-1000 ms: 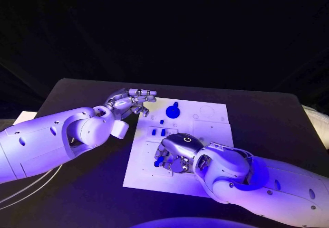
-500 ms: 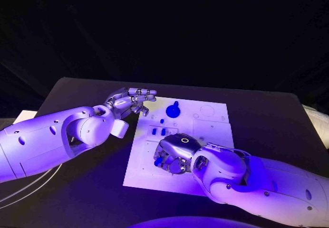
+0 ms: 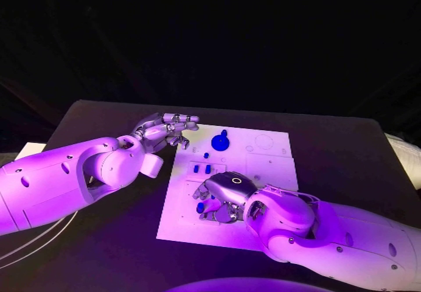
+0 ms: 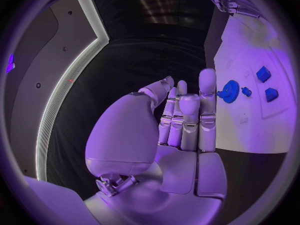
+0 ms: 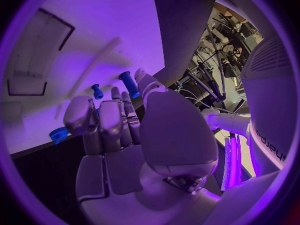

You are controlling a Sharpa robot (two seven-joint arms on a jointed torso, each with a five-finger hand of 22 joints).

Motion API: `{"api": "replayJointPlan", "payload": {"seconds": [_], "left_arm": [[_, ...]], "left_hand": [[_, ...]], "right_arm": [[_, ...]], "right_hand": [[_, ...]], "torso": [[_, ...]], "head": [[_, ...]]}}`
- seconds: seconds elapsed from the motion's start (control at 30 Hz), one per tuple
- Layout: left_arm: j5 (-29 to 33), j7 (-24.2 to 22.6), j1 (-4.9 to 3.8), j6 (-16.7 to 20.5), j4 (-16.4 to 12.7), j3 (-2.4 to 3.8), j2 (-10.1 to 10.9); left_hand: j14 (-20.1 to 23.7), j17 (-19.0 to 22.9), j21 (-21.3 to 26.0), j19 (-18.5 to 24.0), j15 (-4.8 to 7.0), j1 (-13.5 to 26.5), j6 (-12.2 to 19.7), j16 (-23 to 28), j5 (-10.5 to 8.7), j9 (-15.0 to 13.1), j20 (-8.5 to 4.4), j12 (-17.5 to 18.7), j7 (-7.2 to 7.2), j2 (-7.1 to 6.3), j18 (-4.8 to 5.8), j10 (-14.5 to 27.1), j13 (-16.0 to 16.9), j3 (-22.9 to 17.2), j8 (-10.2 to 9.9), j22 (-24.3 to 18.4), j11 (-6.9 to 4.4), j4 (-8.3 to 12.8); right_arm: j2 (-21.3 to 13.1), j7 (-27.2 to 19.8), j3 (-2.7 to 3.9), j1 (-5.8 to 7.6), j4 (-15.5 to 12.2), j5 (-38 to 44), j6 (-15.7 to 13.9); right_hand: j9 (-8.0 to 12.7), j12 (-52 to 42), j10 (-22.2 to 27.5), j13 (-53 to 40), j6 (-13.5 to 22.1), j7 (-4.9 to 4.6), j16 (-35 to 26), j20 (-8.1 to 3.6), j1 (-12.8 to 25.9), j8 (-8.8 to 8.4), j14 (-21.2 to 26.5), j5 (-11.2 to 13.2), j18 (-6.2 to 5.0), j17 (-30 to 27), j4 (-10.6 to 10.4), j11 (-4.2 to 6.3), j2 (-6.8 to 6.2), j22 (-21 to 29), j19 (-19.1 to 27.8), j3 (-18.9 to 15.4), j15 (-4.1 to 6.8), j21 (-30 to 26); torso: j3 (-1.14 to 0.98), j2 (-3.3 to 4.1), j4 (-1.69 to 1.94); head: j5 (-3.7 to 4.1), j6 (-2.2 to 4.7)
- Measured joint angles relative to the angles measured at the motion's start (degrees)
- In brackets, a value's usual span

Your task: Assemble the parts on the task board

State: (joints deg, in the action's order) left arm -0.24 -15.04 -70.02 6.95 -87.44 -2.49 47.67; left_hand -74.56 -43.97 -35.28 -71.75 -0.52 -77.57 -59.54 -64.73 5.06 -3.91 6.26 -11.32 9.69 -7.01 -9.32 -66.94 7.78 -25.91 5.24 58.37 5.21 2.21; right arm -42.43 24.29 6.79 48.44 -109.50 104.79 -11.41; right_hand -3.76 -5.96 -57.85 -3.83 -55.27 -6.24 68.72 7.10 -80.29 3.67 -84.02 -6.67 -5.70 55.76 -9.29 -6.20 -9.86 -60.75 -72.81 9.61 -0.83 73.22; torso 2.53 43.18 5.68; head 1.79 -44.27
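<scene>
The right hand [image 3: 221,196] was held above the task board [image 3: 272,173], over a blue peg [image 5: 128,81]; whether it pinched the peg I cannot tell; the left hand [image 3: 167,130], empty, fingers together, hovered beside a round blue part [image 3: 220,143].

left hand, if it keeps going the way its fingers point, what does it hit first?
Likely the round blue part at the far end of the task board. The left hand points across the board's far left corner towards it; its height above the board is unclear.
</scene>
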Motion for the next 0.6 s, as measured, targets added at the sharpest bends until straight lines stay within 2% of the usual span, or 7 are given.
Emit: {"api": "replayJointPlan", "payload": {"seconds": [0.1,0.2,0.3,0.37,0.43,0.57,0.6], "left_arm": [[0.0,0.04,0.0,-0.01,0.05,0.0,0.02],[0.0,0.08,0.0,-0.03,0.12,0.0,0.02],[0.0,0.12,0.0,-0.05,0.23,-0.02,0.0],[0.0,0.16,0.0,-0.06,0.27,-0.07,0.02],[0.0,0.2,0.0,-0.08,0.27,-0.17,0.19],[0.0,0.26,0.01,-0.08,0.27,-0.35,0.76],[0.0,0.26,0.03,-0.08,0.3,-0.38,0.86]], "left_hand": [[0.0,0.03,0.0,0.0,0.0,0.0,0.0,0.17,0.0,0.0,0.0,0.0,0.0,0.0,0.0,0.0,0.0,0.0,-0.19,0.0,0.0,0.0],[0.0,0.09,0.0,0.0,0.0,0.0,0.0,0.18,0.0,0.0,0.0,0.0,0.0,0.0,0.0,0.0,0.0,0.13,-0.19,-0.11,0.0,0.13],[0.0,0.09,0.0,0.0,0.0,0.0,0.0,0.18,0.0,0.0,0.0,0.0,0.0,0.0,0.0,0.0,-0.01,0.16,-0.19,-0.12,0.0,0.17],[0.0,0.12,0.22,0.0,0.0,0.0,0.0,0.18,0.0,0.0,0.0,0.0,0.0,0.0,0.0,0.0,0.01,0.25,-0.19,-0.12,0.0,0.08],[0.0,0.17,0.22,0.0,0.0,0.0,0.0,0.18,0.0,0.0,0.0,-0.22,0.0,0.0,0.0,0.0,0.05,0.32,-0.19,-0.12,0.0,0.01],[0.22,0.29,0.45,0.0,-0.22,0.0,0.0,0.18,0.0,0.0,0.0,-0.22,0.0,0.0,0.0,0.2,0.05,0.32,-0.19,-0.24,0.2,0.01],[0.22,0.3,0.46,0.0,-0.22,0.0,0.0,0.18,0.0,0.0,0.0,-0.22,0.0,0.0,-0.01,0.2,0.05,0.32,-0.19,-0.26,0.2,0.01]], "right_arm": [[-0.58,-0.05,0.0,-0.11,-0.42,0.0,-1.99],[-1.98,-0.52,0.12,-0.48,-1.2,-0.33,-5.03],[-4.99,-1.91,0.66,-0.62,-2.16,-2.87,-8.55],[-7.71,-2.94,1.04,-0.55,-2.91,-5.83,-10.4],[-11.1,-3.86,1.32,-0.35,-3.92,-9.77,-11.99],[-17.65,-4.71,1.63,-0.02,-6.91,-17.68,-13.59],[-18.95,-4.72,1.66,-0.01,-7.61,-19.2,-13.8]], "right_hand": [[0.0,-1.4,0.67,0.0,0.58,0.39,-0.47,0.08,-1.0,0.0,0.0,-0.66,0.0,-0.64,-1.16,0.29,1.0,0.45,0.08,-4.14,0.0,-0.21],[-0.12,-3.06,0.1,-0.23,0.65,0.13,-1.09,-0.18,-1.94,0.0,0.02,-1.23,-0.01,-1.48,-1.77,0.54,1.93,0.85,0.35,-5.61,0.02,-0.53],[-0.34,-5.45,-3.29,-0.43,-0.86,-1.01,-1.27,-0.58,-3.77,0.24,-0.01,-2.36,-0.01,-1.34,-1.76,1.39,3.76,0.77,0.44,-5.54,0.47,-0.91],[-0.55,-6.36,-5.17,-0.43,-2.41,-2.24,-0.42,-1.08,-4.24,0.83,-0.1,-3.44,-0.01,-0.24,-1.86,1.32,4.23,-0.08,-0.05,-4.99,0.56,-0.34],[-0.6,-7.57,-7.85,-0.79,-3.52,-2.75,0.55,-1.03,-4.3,1.18,-0.1,-3.97,-0.01,1.03,-2.17,1.37,4.29,-1.09,-0.68,-4.67,0.56,0.45],[-0.7,-12.97,-15.89,-3.58,-5.48,-1.42,2.49,-1.99,-4.17,1.81,0.07,-4.88,0.0,3.63,-3.21,2.62,4.4,-3.48,-2.24,-5.54,2.22,2.04],[-0.72,-14.9,-17.77,-5.12,-5.98,-0.91,3.17,-2.55,-3.68,2.07,0.04,-5.37,0.0,4.51,-3.71,3.48,4.44,-4.48,-2.8,-6.04,2.9,2.71]], "torso": [[-0.04,0.0,-0.04],[-0.1,0.0,-0.12],[-0.15,-0.03,-0.19],[-0.16,-0.12,-0.24],[-0.15,-0.23,-0.34],[-0.13,-0.55,-0.82],[-0.15,-0.67,-1.04]], "head": [[0.07,0.12],[0.3,0.16],[0.74,0.33],[1.27,0.53],[1.67,0.7],[2.78,1.22],[3.09,1.3]]}}
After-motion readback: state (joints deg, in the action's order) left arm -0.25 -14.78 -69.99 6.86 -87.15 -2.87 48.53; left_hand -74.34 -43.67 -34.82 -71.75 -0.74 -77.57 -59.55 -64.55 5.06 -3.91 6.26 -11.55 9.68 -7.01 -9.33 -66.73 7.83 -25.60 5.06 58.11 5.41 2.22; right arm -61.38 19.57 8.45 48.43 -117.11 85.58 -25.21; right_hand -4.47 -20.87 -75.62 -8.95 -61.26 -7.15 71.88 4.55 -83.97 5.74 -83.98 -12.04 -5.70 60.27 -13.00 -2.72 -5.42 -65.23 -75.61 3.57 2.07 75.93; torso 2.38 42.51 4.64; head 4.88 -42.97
